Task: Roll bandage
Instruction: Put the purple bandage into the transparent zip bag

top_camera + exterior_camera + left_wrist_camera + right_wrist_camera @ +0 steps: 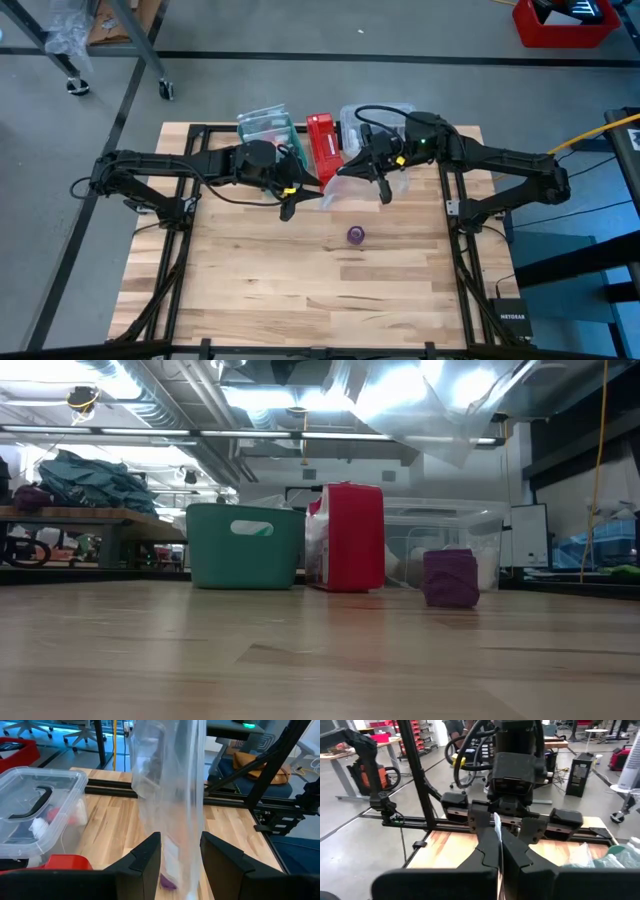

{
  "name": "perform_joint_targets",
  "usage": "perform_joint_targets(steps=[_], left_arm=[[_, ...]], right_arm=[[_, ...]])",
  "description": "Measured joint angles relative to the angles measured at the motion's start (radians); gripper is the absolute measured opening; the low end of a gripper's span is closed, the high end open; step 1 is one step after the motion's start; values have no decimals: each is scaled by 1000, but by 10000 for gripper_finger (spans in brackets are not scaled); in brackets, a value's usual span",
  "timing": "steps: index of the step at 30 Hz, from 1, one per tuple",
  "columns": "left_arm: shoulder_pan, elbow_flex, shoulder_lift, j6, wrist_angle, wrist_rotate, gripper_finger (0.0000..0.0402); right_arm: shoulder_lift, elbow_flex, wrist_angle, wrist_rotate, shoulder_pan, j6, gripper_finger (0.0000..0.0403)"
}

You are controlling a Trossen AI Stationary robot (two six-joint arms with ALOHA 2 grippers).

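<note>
We see the right claw (383, 192) pinching a clear bag (167, 795), the left claw (180, 855) spread around it; a slip could drop it on the bandage (356, 235) mid-desk (240, 290).

Only thing I can sort of read is white lettering on the small black box (511, 322) by the table's corner, maybe "NETGEAR".

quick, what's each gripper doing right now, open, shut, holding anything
Left gripper: fingers apart around the clear plastic bag, which hangs between them.
Right gripper: shut on the top edge of the same bag.
</note>
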Motion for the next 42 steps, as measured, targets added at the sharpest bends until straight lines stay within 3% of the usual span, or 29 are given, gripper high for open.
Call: perform_joint_targets(steps=[16, 22, 27, 34, 42], left_arm=[[3, 0, 7, 11, 3, -3, 129], [4, 0, 17, 24, 21, -104, 127], [2, 0, 18, 74, 86, -109, 92], [2, 0, 18, 7, 64, -108, 31], [2, 0, 11, 12, 31, -108, 8]], right_arm=[[0, 0, 79, -10, 0, 3, 1], [0, 0, 98, -87, 0, 76, 1], [5, 0, 91, -88, 0, 77, 1], [1, 0, 80, -62, 0, 78, 1], [-10, 0, 16, -63, -1, 193, 1]])
